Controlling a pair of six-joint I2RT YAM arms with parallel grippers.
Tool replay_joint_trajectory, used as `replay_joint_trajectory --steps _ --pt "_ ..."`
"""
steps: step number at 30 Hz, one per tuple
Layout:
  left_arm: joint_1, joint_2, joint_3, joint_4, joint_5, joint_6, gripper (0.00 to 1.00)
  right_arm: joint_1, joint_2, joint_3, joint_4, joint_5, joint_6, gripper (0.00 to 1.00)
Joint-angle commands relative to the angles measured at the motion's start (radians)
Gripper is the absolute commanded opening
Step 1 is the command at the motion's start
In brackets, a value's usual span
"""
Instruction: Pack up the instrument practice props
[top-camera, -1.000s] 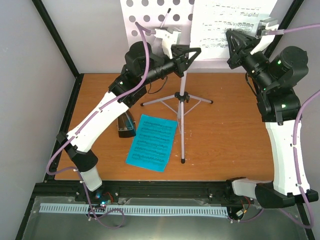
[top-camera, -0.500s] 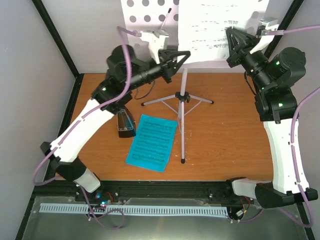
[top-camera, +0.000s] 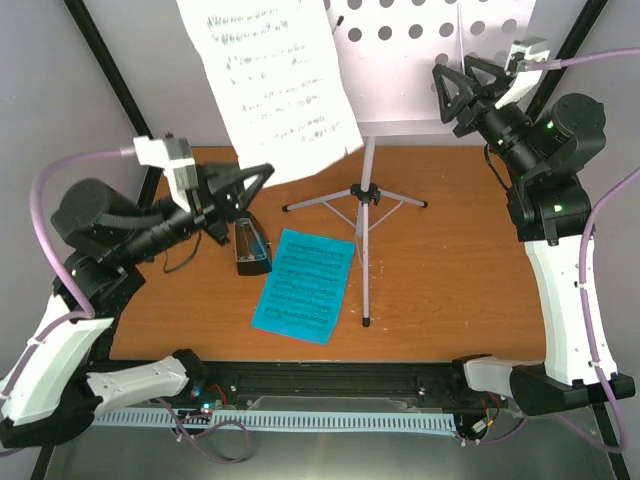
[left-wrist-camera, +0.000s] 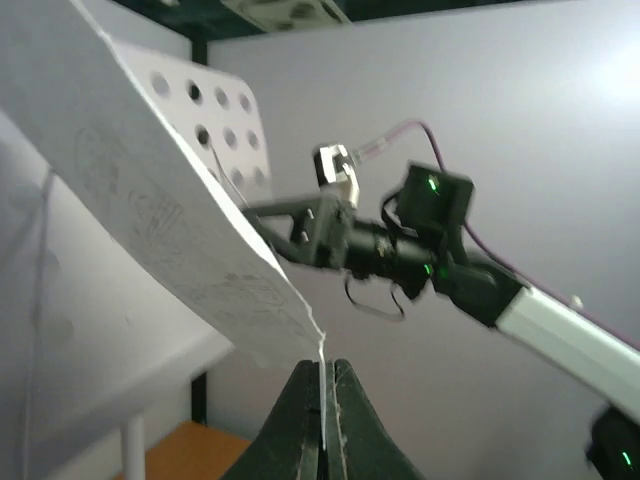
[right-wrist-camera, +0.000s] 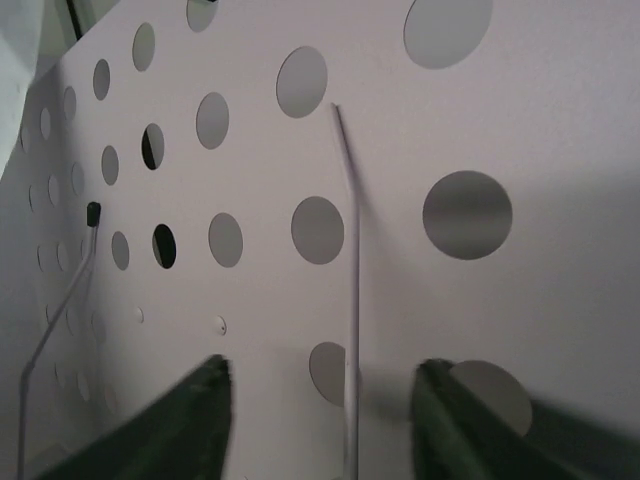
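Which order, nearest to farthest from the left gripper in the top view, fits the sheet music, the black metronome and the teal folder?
1. The sheet music: its lower corner pinched by the left gripper.
2. The black metronome: on the table, just beneath it in this view.
3. The teal folder: flat on the table, further right.

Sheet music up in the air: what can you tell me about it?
The sheet music is a white paper page printed with black staves. It stands tilted and slightly curled in the air, left of the stand. The left jaws are shut on its lower corner. Whether it touches the stand is unclear.
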Motion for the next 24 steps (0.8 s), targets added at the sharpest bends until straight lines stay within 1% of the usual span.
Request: replay_joint_trajectory --steps 1,3,7,9,10,11,17,21,24 --pt "0.005 -0.076 -0.192 0.001 0.134 0.045 0.0 0.0 -0.028 -0.041 -0.012 -0.043 0.042 0.73" --pt "0.006 -0.11 -0.277 0.017 0.183 0.022 0.0 -0.001 -0.055 -0.079 -0.011 -0.061 0.064 0.82" --pt "0.006 -0.15 -0.428 0.071 0.292 -0.037 0.0 -0.001 -0.127 -0.184 -0.005 -0.086 0.121 0.91" --pt "0.006 -0.158 -0.501 0.112 0.353 -0.071 0.0 -0.001 -0.174 -0.281 0.014 -0.104 0.155 0.98" --pt "0.006 -0.158 -0.527 0.131 0.368 -0.089 0.0 -0.001 -0.2 -0.327 0.026 -0.117 0.173 1.0" --pt "0.007 -0.158 -0.554 0.137 0.378 -0.107 0.0 -0.001 -0.225 -0.377 0.036 -0.132 0.195 1.0" --pt "0.013 -0.143 -0.709 0.296 0.422 -0.177 0.0 -0.001 -0.387 -0.685 0.097 -0.227 0.327 1.0" --pt "0.044 -0.101 -0.746 0.288 0.447 -0.187 0.0 -0.001 -0.477 -0.855 0.103 -0.207 0.351 1.0" --pt "0.081 -0.085 -0.789 0.284 0.495 -0.216 0.0 -0.001 -0.499 -0.914 0.077 -0.185 0.339 1.0"
